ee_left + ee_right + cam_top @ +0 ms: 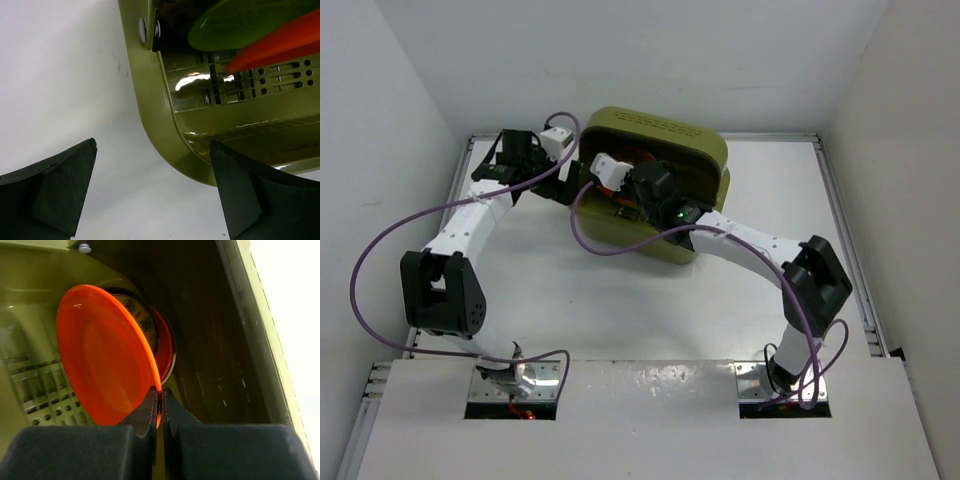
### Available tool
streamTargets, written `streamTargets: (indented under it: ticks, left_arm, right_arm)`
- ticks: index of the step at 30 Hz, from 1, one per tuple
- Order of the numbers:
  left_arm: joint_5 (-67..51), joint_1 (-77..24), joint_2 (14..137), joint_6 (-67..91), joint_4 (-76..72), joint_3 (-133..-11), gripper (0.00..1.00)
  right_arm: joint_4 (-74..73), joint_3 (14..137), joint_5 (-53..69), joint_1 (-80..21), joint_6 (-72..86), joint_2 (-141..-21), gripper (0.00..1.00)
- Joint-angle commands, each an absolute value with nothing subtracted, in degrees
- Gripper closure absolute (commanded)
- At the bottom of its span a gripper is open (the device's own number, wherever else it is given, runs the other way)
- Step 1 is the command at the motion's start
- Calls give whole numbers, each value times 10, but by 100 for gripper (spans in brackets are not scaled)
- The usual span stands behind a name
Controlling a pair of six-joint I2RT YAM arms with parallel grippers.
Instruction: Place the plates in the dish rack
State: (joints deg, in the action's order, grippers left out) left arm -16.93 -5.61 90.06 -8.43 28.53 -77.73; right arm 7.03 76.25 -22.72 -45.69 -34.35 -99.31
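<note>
The rack (705, 165) sits at the middle of the worktop's (570, 300) far edge. The right gripper (160, 407) reaches down inside it, its fingers closed on the lower rim of an orange plate (105, 355) that stands on edge, tilted, over the slotted floor. Just behind that plate is the patterned plate (143, 320), and behind that the second orange plate (168, 347), both on edge towards the rack's wall. The left gripper (152, 195) hangs at the rack's left side, its fingers (55, 195) spread wide with nothing between them, one over the bare worktop and the other over the rack's rounded corner. From there the green plate (240, 22) shows inside the rack, leaning above an orange rim.
</note>
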Motion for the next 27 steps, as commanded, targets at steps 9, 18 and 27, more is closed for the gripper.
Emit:
streamTargets:
  ticks: [9,18,27]
  left_arm:
    - [-198,-51,921,-89,259,-783,0]
    - [-198,-51,921,-89,253,-772,0]
    - [-198,-51,921,-89,248,-766,0]
  right_arm:
    - [279,730,-268,-444,-386,-1054,100]
    - [285,686,-252,-446,-349,-1052,100]
    - [262,668,-198,-434,-300,-1067,100]
